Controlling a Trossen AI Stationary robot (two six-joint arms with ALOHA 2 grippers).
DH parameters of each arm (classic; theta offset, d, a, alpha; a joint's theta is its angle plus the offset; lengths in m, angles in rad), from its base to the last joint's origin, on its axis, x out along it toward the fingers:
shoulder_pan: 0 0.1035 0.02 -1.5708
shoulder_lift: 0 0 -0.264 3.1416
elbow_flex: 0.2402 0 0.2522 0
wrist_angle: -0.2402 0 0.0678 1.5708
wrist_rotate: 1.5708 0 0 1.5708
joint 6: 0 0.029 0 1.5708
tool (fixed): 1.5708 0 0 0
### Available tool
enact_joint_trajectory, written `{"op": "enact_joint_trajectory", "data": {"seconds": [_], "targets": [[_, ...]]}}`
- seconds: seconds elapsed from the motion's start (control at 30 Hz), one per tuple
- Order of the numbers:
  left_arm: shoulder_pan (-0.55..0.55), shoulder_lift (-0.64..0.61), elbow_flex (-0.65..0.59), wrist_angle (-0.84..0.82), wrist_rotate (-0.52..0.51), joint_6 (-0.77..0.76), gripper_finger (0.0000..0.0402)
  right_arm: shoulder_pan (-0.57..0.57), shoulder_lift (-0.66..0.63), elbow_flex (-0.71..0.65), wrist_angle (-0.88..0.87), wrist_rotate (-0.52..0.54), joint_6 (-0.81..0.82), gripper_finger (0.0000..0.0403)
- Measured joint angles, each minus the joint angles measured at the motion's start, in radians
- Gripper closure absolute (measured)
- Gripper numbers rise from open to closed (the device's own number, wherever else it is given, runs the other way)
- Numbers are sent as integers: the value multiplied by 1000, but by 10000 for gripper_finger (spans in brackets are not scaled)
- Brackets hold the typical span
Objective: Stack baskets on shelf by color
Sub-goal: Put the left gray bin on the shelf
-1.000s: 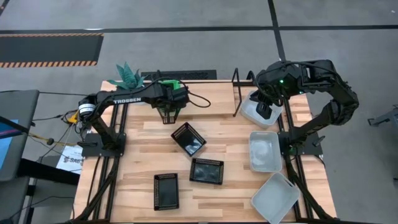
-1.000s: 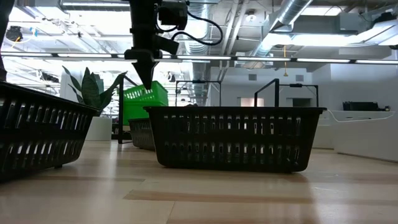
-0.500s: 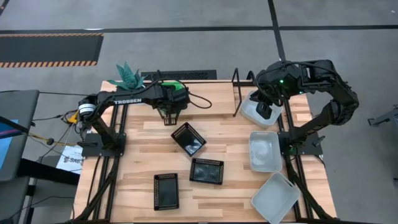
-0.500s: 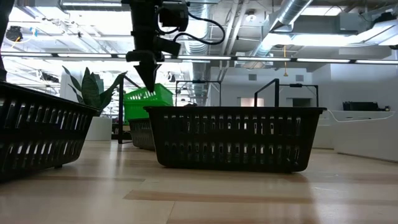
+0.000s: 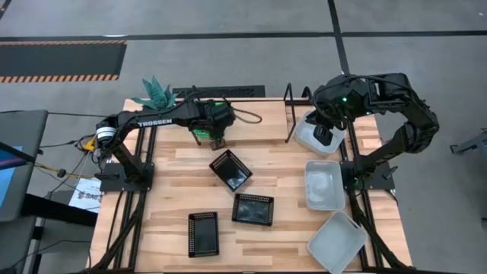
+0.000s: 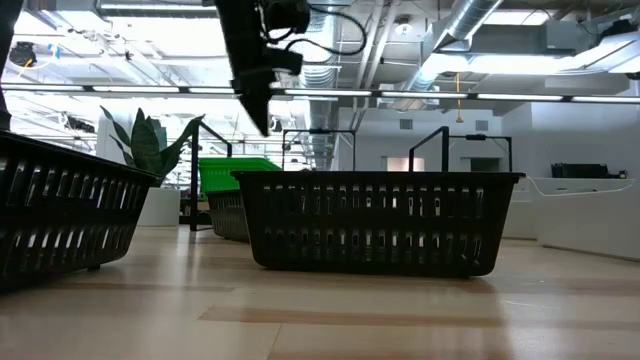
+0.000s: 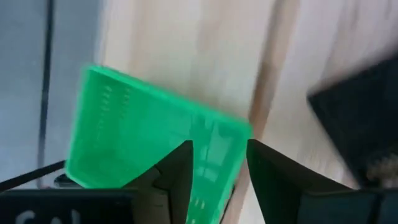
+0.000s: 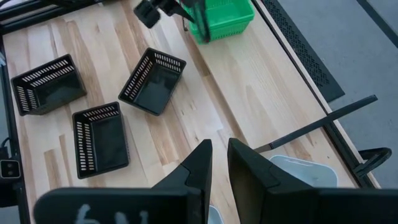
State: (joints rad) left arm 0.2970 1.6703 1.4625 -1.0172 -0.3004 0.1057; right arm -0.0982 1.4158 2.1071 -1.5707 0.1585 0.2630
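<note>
My left end effector hangs spread above the green basket, which rests on the shelf. I judge it light, stiff, thin-walled; pinch one rim wall. My right end effector, fingers narrowly apart, hovers over a white basket.

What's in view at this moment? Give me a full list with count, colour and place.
Green baskets: stack, count unclear, far left on the shelf.
Black baskets: three, loose on the table's middle and near side.
White baskets: three, right side; all on the table, one just right of the shelf.
Shelf: one, light wood with black wire ends, far edge.
Plant: one, green, far left corner.
Left gripper: open, above the green baskets.
Right gripper: above the far white basket.
</note>
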Motion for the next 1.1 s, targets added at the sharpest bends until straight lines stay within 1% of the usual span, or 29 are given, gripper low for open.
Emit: {"op": "enact_joint_trajectory", "data": {"seconds": [0.1, 0.2, 0.33, 0.47, 0.53, 0.63, 0.73, 0.8, 0.93, 1.0, 1.1], "targets": [[7, -1, 14, 100, 28, -103, 265, 0, 0, 0, 0, 0, 18, 325], [16, -8, 15, 253, 120, -158, 271, 0, 0, 0, 0, 3, 72, 325], [22, -8, 16, 463, 247, -241, 272, 0, 0, 0, 0, 46, 139, 325], [12, -8, 16, 582, 372, -253, 253, -1, -1, -8, 1, 57, 247, 325], [2, -8, 16, 611, 390, -265, 235, 15, -11, -46, 2, 59, 298, 325], [-10, -8, 16, 631, 393, -266, 204, 39, -43, -161, 0, 61, 398, 325], [-16, -8, 16, 627, 395, -260, 179, 68, -88, -328, -2, 60, 512, 321], [-16, -8, 16, 626, 421, -261, 168, 96, -117, -451, -4, 54, 608, 314], [-16, -8, 16, 626, 484, -260, 161, 170, -167, -679, -2, -4, 847, 297], [-17, -8, 16, 626, 488, -257, 161, 215, -186, -773, 16, -40, 959, 288], [-16, -8, 16, 626, 487, -235, 161, 280, -202, -884, 74, -56, 1106, 277]]}}
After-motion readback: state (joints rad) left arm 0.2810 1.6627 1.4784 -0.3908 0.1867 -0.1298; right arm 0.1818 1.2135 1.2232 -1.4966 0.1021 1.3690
